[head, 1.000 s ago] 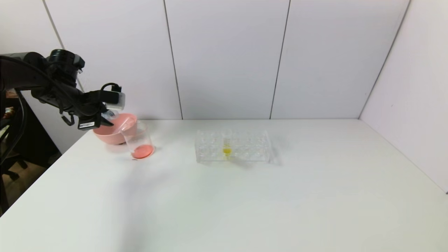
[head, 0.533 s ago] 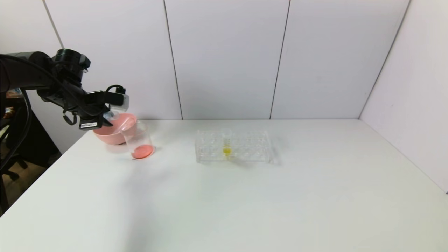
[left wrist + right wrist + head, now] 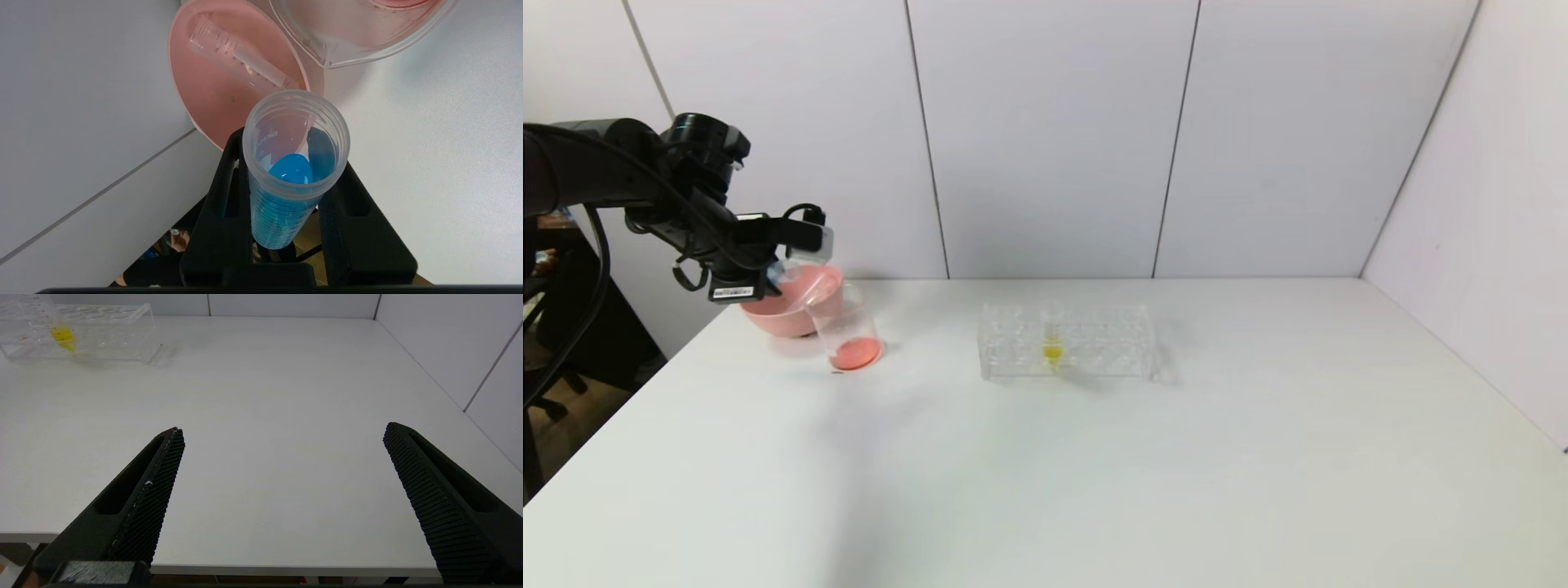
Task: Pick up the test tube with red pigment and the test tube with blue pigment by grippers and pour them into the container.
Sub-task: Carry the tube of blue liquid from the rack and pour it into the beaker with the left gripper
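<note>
My left gripper (image 3: 783,273) hovers over the pink bowl (image 3: 783,309) at the table's far left, just left of the beaker. In the left wrist view it (image 3: 288,163) is shut on the test tube with blue pigment (image 3: 282,204), tilted, with its open mouth towards the bowl and beaker. The container, a clear beaker (image 3: 846,328), holds red-orange liquid at its bottom; its lip shows in the left wrist view (image 3: 327,57). No tube with red liquid is in view. My right gripper (image 3: 282,433) is open and empty over the table's front edge.
An empty clear tube (image 3: 239,61) lies in the pink bowl (image 3: 204,90). A clear tube rack (image 3: 1086,347) with a yellow-liquid tube (image 3: 1052,341) stands mid-table; it also shows in the right wrist view (image 3: 102,335). Walls stand behind and to the right.
My left gripper has turned a little on the spot, with the blue tube in it. Nothing else has moved.
</note>
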### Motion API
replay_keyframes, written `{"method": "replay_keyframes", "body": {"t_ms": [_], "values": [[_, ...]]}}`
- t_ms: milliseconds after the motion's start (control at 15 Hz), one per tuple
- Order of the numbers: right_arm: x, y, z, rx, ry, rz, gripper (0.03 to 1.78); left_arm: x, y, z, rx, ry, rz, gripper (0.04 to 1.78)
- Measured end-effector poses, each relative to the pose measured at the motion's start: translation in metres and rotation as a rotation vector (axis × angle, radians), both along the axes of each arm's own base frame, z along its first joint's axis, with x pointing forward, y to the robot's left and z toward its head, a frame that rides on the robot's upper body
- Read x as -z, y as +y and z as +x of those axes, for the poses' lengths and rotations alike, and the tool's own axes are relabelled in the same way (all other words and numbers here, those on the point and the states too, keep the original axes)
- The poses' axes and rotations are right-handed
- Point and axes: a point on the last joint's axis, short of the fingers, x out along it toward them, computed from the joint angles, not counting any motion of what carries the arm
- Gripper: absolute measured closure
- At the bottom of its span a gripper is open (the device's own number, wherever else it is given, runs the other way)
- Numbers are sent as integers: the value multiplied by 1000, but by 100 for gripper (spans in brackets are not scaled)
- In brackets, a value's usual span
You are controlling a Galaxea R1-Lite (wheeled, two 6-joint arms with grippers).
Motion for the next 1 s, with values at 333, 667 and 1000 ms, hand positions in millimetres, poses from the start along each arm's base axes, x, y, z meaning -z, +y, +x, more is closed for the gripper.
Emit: {"method": "replay_keyframes", "body": {"t_ms": [333,667,1000], "values": [[0,0,0,0,0,0,4,1,-9,-1,-21,16,-6,135],[0,0,0,0,0,0,4,2,-10,-2,-23,30,-10,135],[0,0,0,0,0,0,4,2,-12,-5,-37,56,-26,135]]}}
